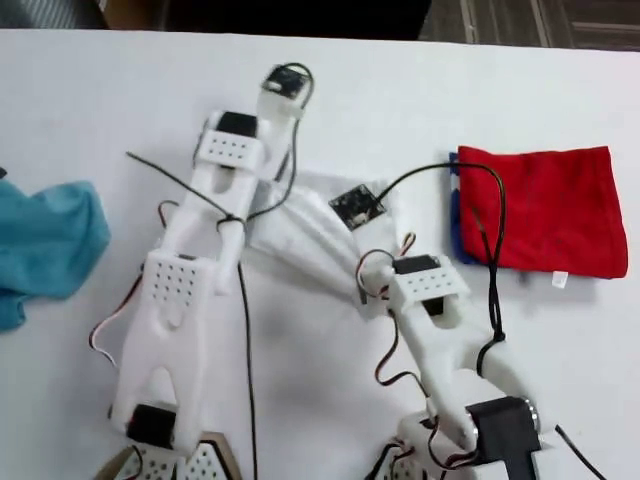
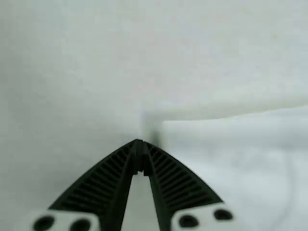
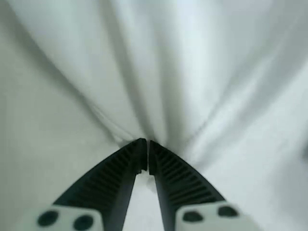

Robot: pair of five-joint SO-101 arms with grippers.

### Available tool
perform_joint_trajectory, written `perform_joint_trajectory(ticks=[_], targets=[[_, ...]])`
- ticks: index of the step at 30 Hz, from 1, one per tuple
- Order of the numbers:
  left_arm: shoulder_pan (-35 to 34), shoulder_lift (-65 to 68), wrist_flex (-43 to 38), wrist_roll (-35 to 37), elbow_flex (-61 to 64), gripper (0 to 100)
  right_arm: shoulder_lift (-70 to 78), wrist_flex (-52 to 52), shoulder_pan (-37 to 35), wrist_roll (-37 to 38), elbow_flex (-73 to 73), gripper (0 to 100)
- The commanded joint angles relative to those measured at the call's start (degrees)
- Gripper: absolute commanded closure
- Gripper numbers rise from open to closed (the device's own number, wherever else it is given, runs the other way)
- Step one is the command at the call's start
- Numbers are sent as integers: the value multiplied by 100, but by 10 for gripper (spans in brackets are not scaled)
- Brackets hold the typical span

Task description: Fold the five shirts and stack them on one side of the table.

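1. The white surface [image 1: 100, 100] carries everything.
2. A folded red shirt [image 1: 545, 210] lies flat on a blue shirt [image 1: 454, 235], apart from the right hand [image 3: 146, 144] on its outer side.
3. A crumpled white shirt [image 1: 300, 235] stretches between the right hand and the left hand [image 2: 139, 147].
4. A bunched teal shirt [image 1: 45, 245] sits well apart from the left hand, on its outer side.
5. The left hand's tips are pinched together on a white shirt edge.
6. The right hand is clamped narrow on gathered white folds.

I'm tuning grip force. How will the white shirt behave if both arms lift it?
Likely floppy: the white shirt shows folds fanning from the right pincer, so it should sag between grips. Probably light, being thin cloth. It may slip from the left pincer, which seems to pinch only an edge.
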Motion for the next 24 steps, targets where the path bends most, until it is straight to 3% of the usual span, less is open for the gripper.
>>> perform_joint_trajectory(ticks=[1, 8, 12, 16, 20, 24], targets=[[-105, -88, 501, 70, -690, 974, -66, 110, 48, 193, -255, 975], [62, -44, 1837, -229, -1930, 974, -971, 1059, 66, 431, -1609, 968], [88, -53, 2549, -422, -2264, 974, -1077, 1262, 215, 431, -2479, 857], [-343, -97, 2541, -396, -2237, 974, -154, 1138, 286, 475, -3033, 714], [-800, -97, 2549, -571, -2325, 974, 1376, 1341, 391, 431, -3903, 701], [-1169, -97, 2549, -730, -2308, 974, 2396, 2290, 400, 105, -5002, 701]])
